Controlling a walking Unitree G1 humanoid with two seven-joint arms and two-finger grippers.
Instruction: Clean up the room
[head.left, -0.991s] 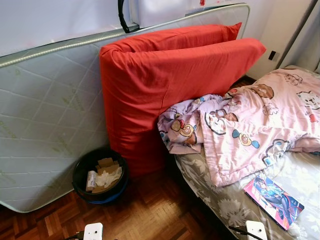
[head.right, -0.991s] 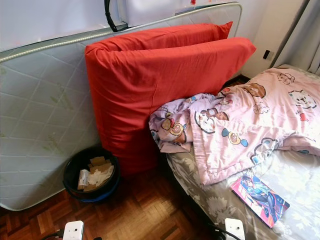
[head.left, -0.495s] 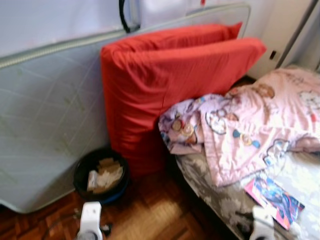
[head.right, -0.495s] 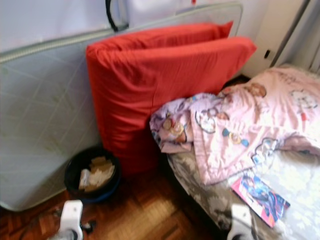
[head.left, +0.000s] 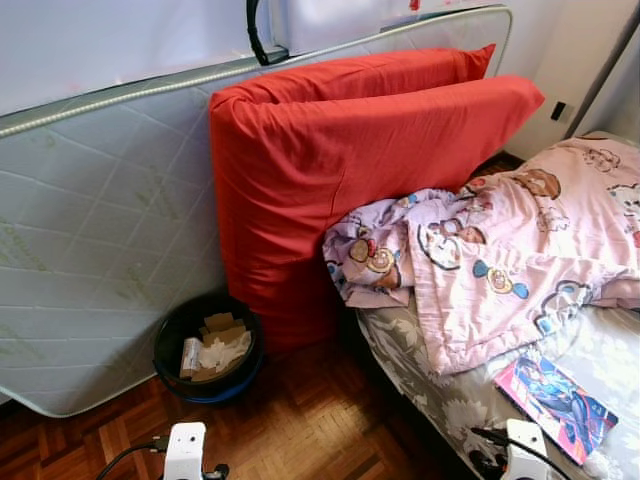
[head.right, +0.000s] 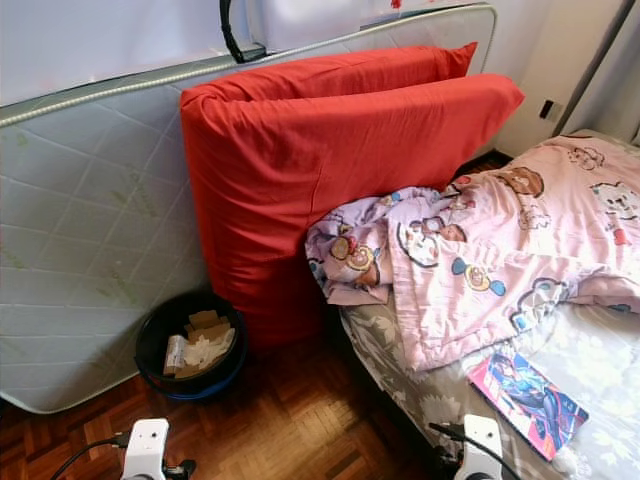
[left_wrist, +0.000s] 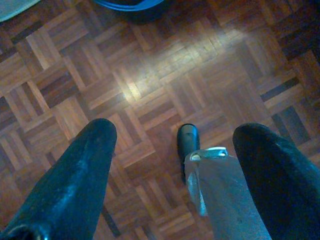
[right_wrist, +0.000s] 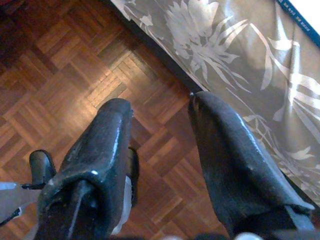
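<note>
A colourful comic book (head.left: 555, 397) lies flat on the bed's white sheet near the front right corner. A crumpled pink cartoon blanket (head.left: 500, 265) is heaped over the bed's head end. A round black bin (head.left: 207, 345) holding cardboard and paper stands on the floor left of the bed. My left gripper (left_wrist: 175, 132) hangs open over bare parquet, just short of the bin. My right gripper (right_wrist: 160, 105) hangs open above the floor beside the bed's grey flowered side (right_wrist: 240, 55). Both hold nothing.
A pale quilted mattress (head.left: 100, 230) leans on the wall at the left, with one big folded red mattress (head.left: 350, 170) propped against it. Parquet floor (head.left: 300, 420) lies between bin and bed. My black foot (left_wrist: 189, 142) stands on the floor below the left gripper.
The whole picture has shifted a little and was blurred half a second ago, so the camera moved. The bin, blanket and book lie as before.
</note>
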